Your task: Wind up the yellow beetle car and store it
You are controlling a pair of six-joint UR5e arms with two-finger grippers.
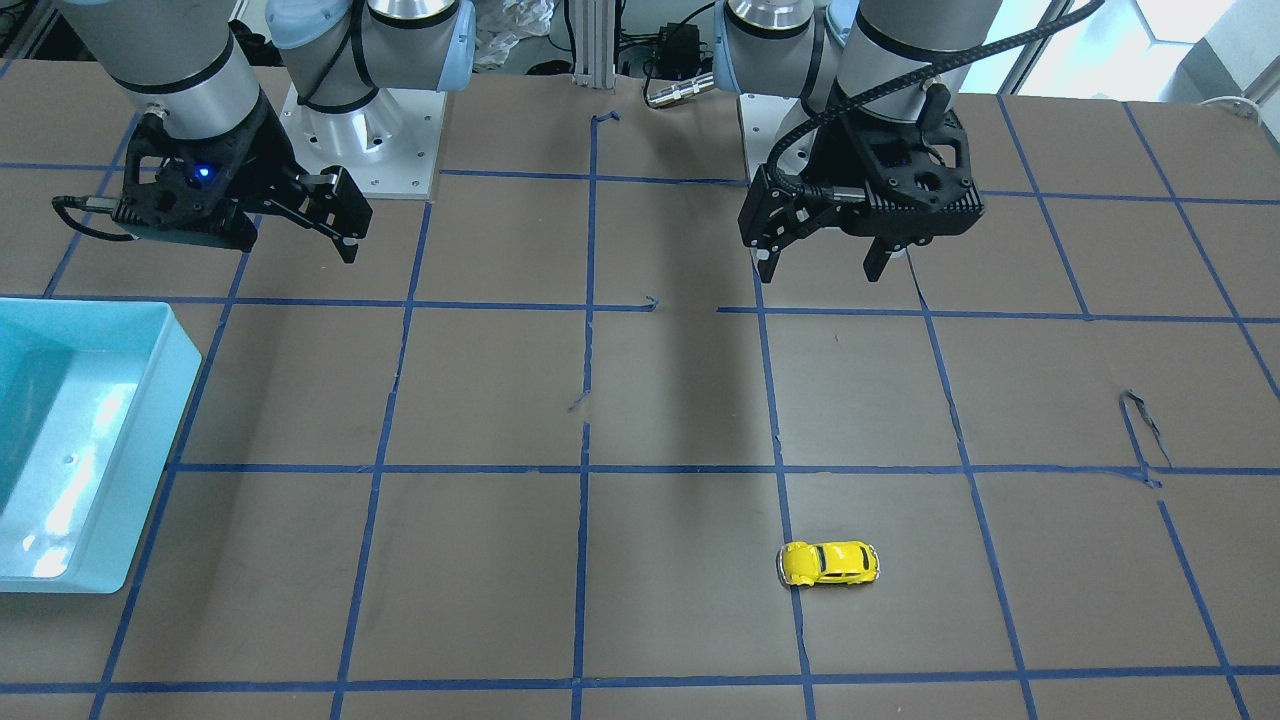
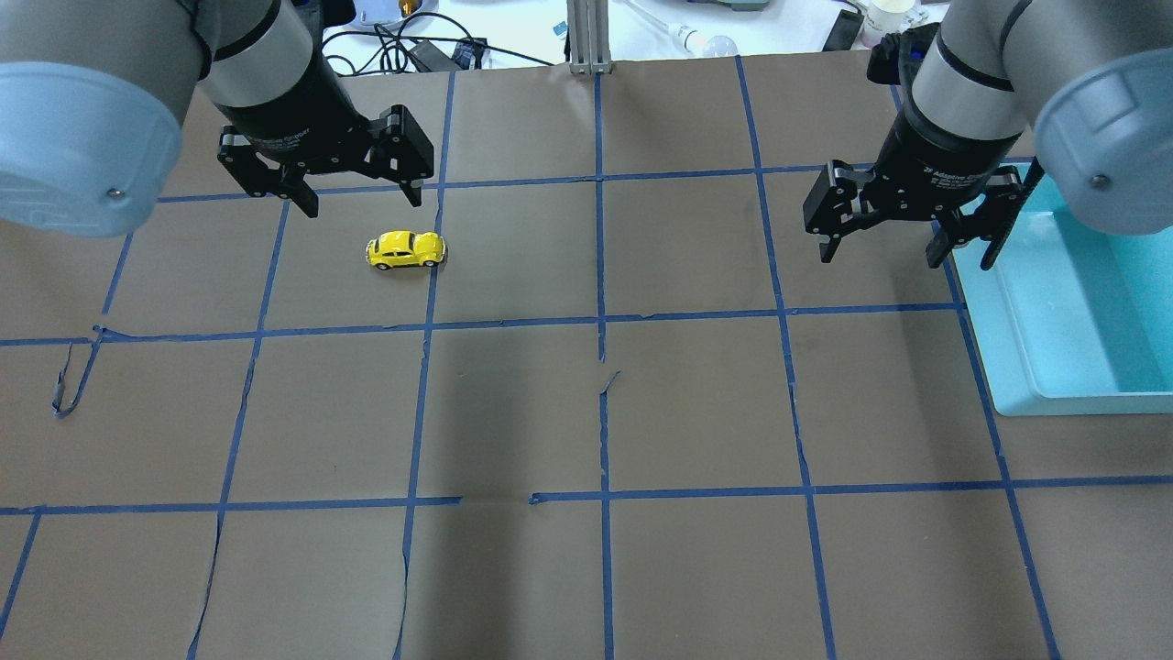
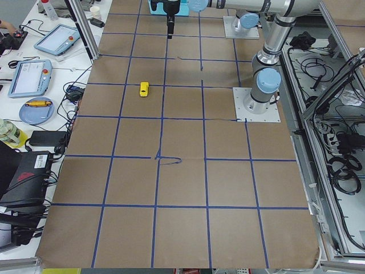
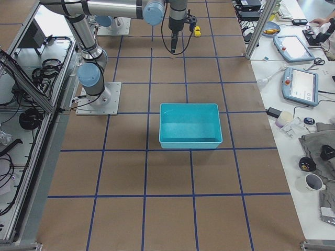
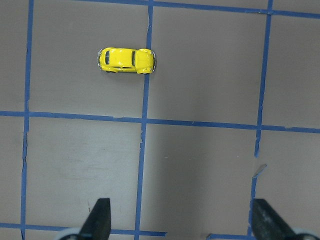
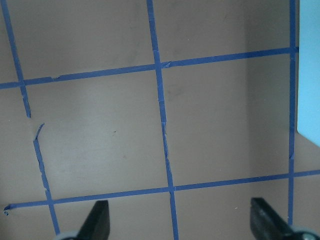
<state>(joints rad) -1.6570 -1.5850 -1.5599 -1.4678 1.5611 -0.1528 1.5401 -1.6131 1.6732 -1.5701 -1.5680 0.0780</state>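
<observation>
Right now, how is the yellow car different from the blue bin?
The car is yellow and tiny; the bin is turquoise and far bigger. The car sits near the left pincer; the bin sits beside the right pincer. Both rest on the table, and neither is held.

Overhead view: bare desk (image 2: 696, 403) surrounds the yellow beetle car (image 2: 406, 249) at every clock position, and the approach from above is unobstructed. The left pincer (image 2: 364, 197) hangs at 11 o'clock of the car, jaws spread, apart from it. The open-topped teal bin (image 2: 1100, 403) stands at 3 o'clock of the spread right pincer (image 2: 880, 252), its wall just beside one finger.
</observation>
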